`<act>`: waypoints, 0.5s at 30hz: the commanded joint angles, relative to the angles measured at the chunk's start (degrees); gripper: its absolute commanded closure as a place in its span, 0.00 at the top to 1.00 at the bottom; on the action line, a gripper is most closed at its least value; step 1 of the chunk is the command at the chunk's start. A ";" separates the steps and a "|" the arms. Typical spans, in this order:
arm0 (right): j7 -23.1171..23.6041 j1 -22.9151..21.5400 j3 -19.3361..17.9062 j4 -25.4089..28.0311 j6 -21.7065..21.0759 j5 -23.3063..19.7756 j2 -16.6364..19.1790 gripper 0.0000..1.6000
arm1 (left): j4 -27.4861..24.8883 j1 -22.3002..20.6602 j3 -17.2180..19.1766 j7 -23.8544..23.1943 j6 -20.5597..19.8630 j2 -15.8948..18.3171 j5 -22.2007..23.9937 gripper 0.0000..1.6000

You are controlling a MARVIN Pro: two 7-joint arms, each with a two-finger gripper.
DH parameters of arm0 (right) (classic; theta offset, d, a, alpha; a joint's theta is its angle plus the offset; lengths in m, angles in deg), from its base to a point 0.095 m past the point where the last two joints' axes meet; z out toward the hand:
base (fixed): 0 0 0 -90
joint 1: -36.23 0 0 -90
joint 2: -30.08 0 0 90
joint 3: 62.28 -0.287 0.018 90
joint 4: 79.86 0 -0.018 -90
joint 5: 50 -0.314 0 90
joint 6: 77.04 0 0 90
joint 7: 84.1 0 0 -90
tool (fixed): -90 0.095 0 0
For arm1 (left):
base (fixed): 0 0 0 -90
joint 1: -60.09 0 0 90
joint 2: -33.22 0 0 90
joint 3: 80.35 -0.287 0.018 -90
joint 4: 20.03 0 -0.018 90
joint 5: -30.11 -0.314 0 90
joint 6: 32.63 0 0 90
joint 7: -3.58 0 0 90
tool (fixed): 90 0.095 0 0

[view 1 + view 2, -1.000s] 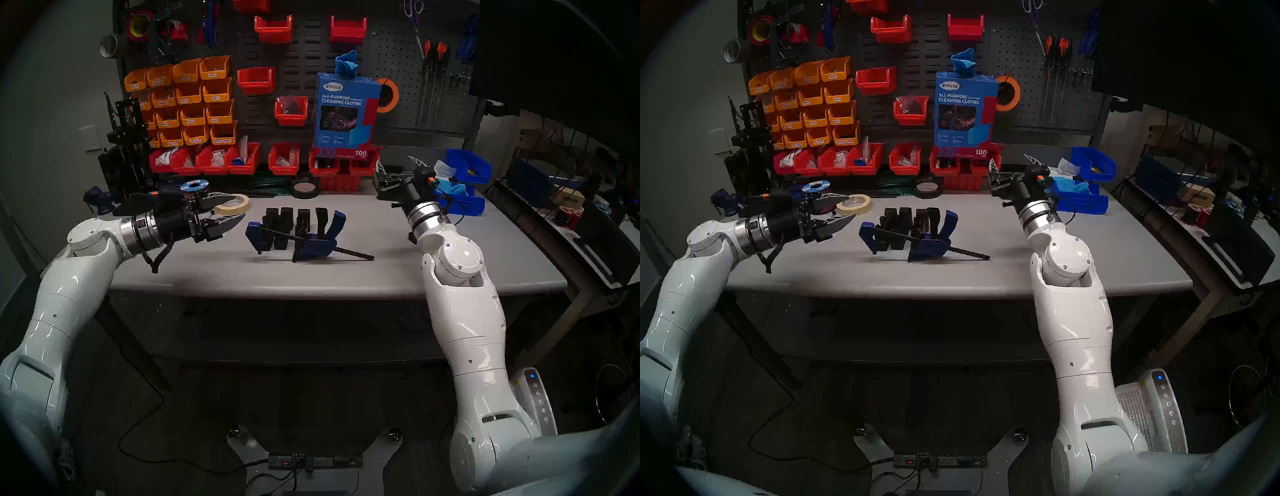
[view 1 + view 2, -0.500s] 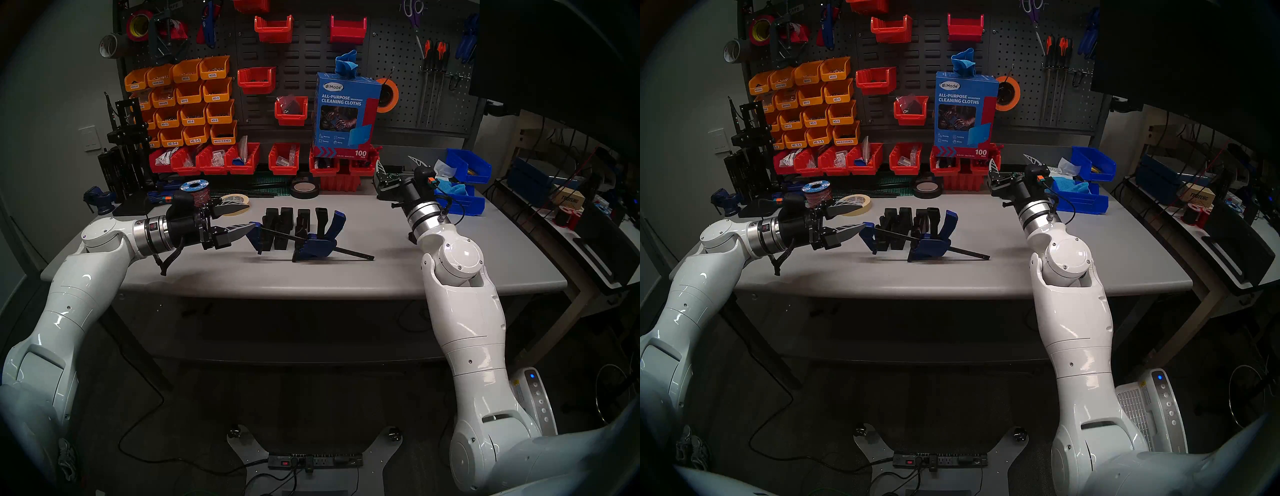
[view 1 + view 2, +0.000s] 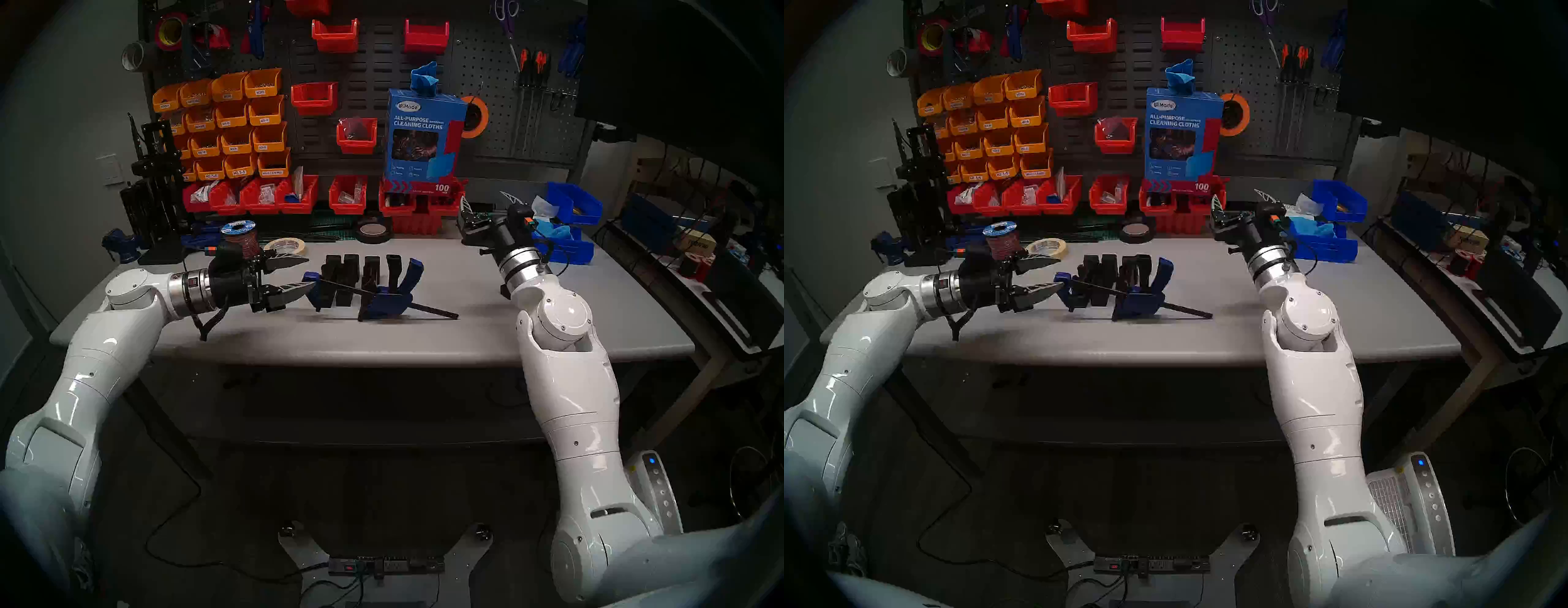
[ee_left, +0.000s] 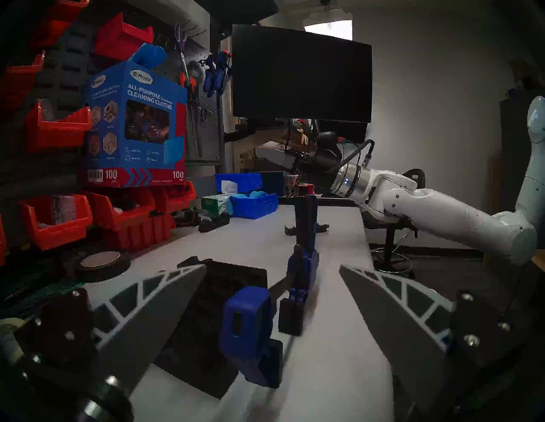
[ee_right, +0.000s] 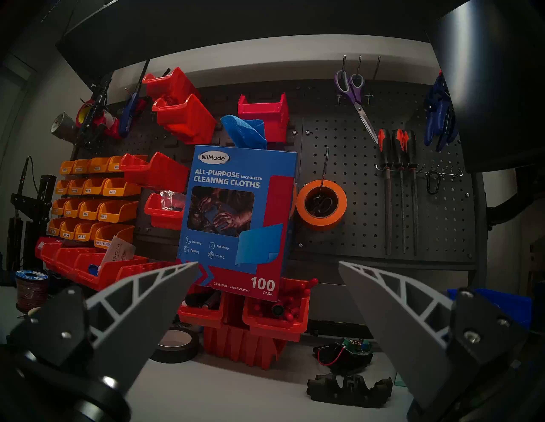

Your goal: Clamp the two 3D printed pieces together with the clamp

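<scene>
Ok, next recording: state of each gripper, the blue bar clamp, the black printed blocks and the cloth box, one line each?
Left gripper: open, level, fingers either side of the clamp's end jaw, not gripping.
Right gripper: open, empty, raised near the bins.
Blue-and-black quick bar clamp: lying on the grey table, propped against the blocks.
Two matte black slotted printed blocks: upright, side by side, unclamped.
Blue cleaning-cloth box: upright, cloth poking out.

Blue box [image 5: 236, 218] on red bins: "UiMade", "ALL-PURPOSE MICROFIBER CLEANING CLOTHS", "100 PACK". Yellow bin labels too small to read.
</scene>
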State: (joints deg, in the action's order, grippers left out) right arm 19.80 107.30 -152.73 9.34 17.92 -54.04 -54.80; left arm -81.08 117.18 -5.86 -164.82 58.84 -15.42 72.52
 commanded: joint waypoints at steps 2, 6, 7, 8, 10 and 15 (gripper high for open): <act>0.10 -1.55 0.05 2.01 0.32 -0.03 0.01 1.00 | 0.59 -2.75 0.13 -0.53 0.71 -0.44 -0.35 1.00; 0.10 -1.55 0.05 2.01 0.32 -0.03 0.01 1.00 | 1.47 -3.15 -0.24 -0.96 0.78 -0.84 -0.80 1.00; 0.10 -1.55 0.05 2.01 0.32 -0.03 0.01 1.00 | 1.68 -3.27 -0.41 -1.18 0.73 -0.90 -0.92 1.00; 0.10 -1.55 0.05 2.01 0.33 -0.03 0.01 1.00 | 1.87 -3.34 -0.49 -1.31 0.80 -0.99 -1.05 1.00; 0.10 -1.55 0.05 2.01 0.33 -0.03 0.01 1.00 | 2.15 -3.46 -0.64 -1.50 0.87 -1.10 -1.26 1.00; 0.10 -1.55 0.05 2.00 0.33 -0.03 0.01 1.00 | 3.21 -3.79 -0.79 -1.70 1.32 -1.55 -1.77 1.00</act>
State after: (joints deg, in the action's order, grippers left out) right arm 19.80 107.30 -152.73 9.35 17.92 -54.04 -54.80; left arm -78.12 116.22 -7.11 -166.26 59.92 -16.78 70.71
